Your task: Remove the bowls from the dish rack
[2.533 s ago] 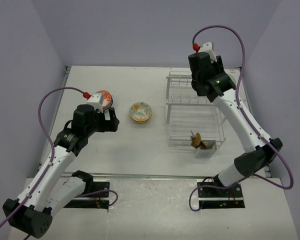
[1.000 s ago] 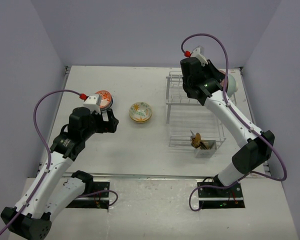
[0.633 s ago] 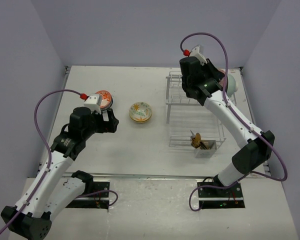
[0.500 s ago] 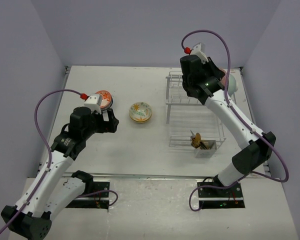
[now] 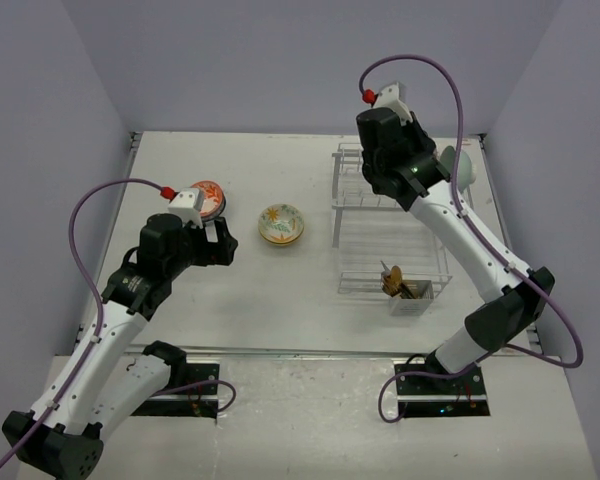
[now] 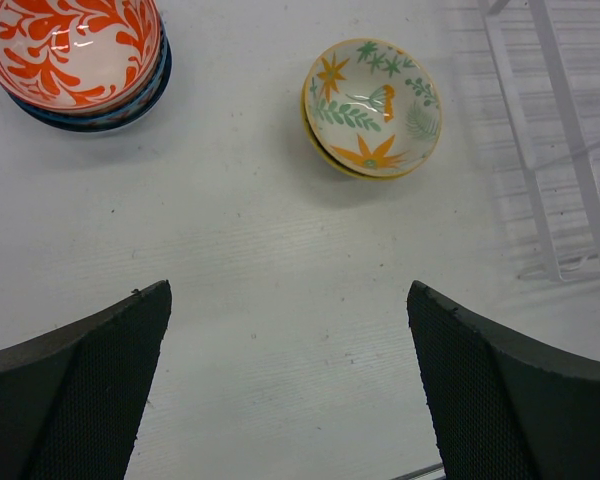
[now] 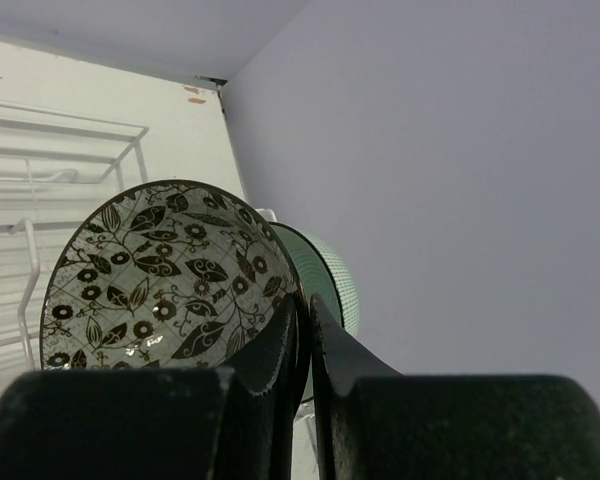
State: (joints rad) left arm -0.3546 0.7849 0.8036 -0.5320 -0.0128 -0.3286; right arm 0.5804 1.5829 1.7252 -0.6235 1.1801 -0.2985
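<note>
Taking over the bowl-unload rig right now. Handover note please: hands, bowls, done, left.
Left hand: open, holds nothing, hovers over the table near the unloaded bowls.
Right hand: shut on the rim of the black-leaf bowl, at the far right end of the dish rack.
Done: orange bowl stacked on a blue bowl, and the yellow floral bowl, stand on the table left of the rack.
Left: set the gripped bowl down with them. The top view shows a green bowl still in the rack.
</note>
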